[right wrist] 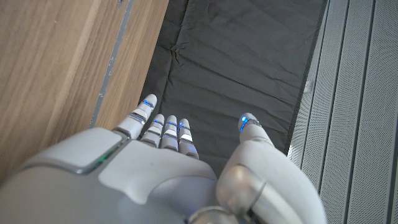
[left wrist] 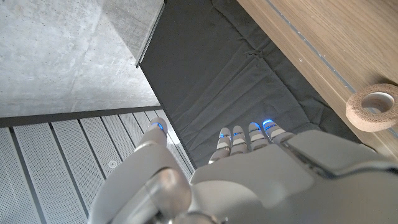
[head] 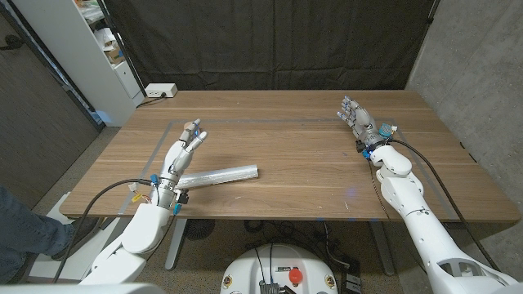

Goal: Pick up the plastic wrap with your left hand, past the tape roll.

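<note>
Dark cloth hangs behind the wooden table (head: 310, 155), with a white shelf unit (head: 98, 57) at the far left corner and a white power strip (head: 160, 91) on the table beside it. From my seat I see the plastic wrap — a long silvery roll (head: 221, 175) — lying on the near-left part of the table, slanted, its near end just beside my left hand (head: 186, 147). That hand stands over the table with its fingers apart and stretched toward the far edge, gripping nothing; whether the wrist touches the roll I cannot tell. In the left wrist view the same hand (left wrist: 249, 168) shows its fingers (left wrist: 233, 140) spread against the dark cloth, and a tan tape roll (left wrist: 373, 107) lies on the wood close to the table's edge. My right hand (head: 358, 121) is well apart from all this, at the far right of the table, fingers extended and loosely apart — empty as well. The right wrist view shows that hand (right wrist: 161, 180) beside the table's edge, its fingertips (right wrist: 168, 127) side by side and the thumb held off from them.
</note>
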